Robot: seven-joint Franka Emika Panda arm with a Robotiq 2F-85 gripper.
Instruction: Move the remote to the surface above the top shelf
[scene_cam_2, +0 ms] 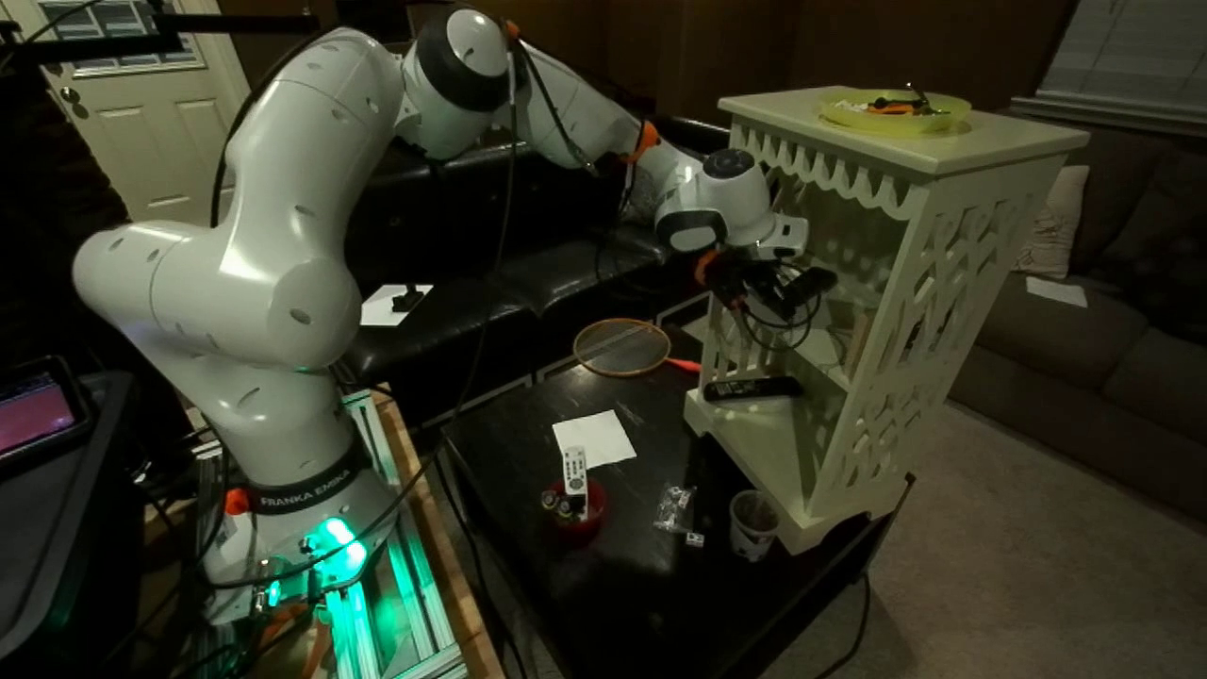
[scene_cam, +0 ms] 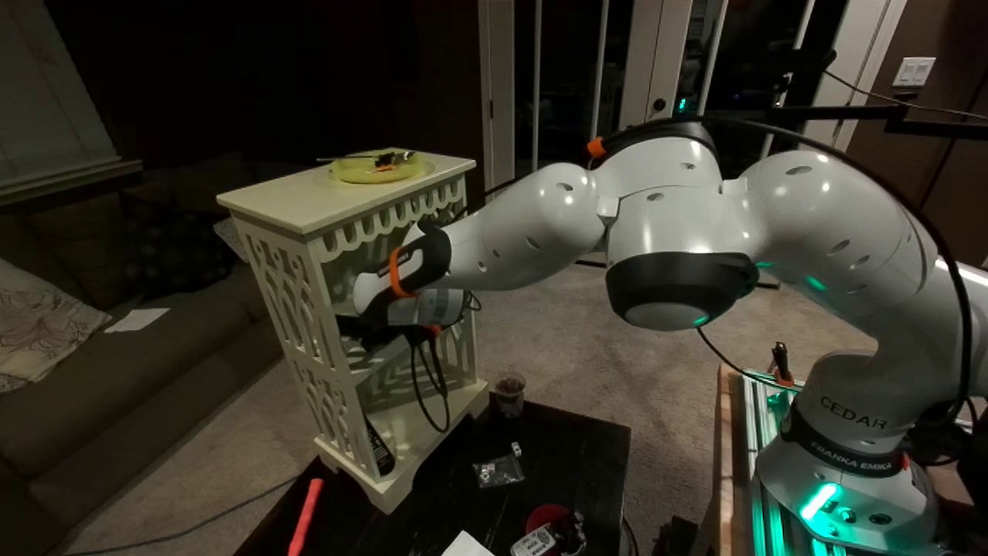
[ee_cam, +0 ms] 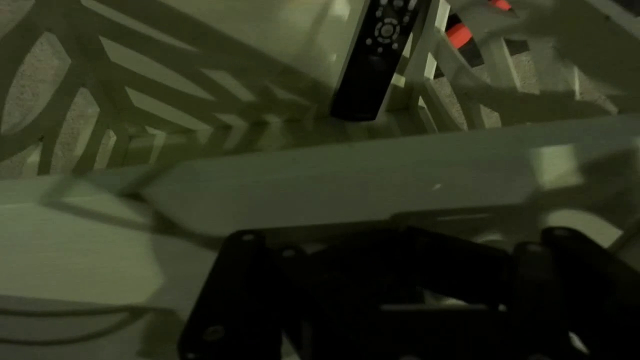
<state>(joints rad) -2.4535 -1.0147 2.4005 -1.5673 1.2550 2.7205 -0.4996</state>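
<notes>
While my pincer hangs at the open front of the stand, the black remote lies out of my hold, down on the bottom board, close beside a lattice side. I am clenched, though the wrist view shows me dark. The top board carries a yellow dish; a dark worktop bears the stand.

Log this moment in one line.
remote: on bottom board of stand, ungripped | tool: higher, at stand opening; shut | top board: holds yellow dish | placement: not yet done
</notes>
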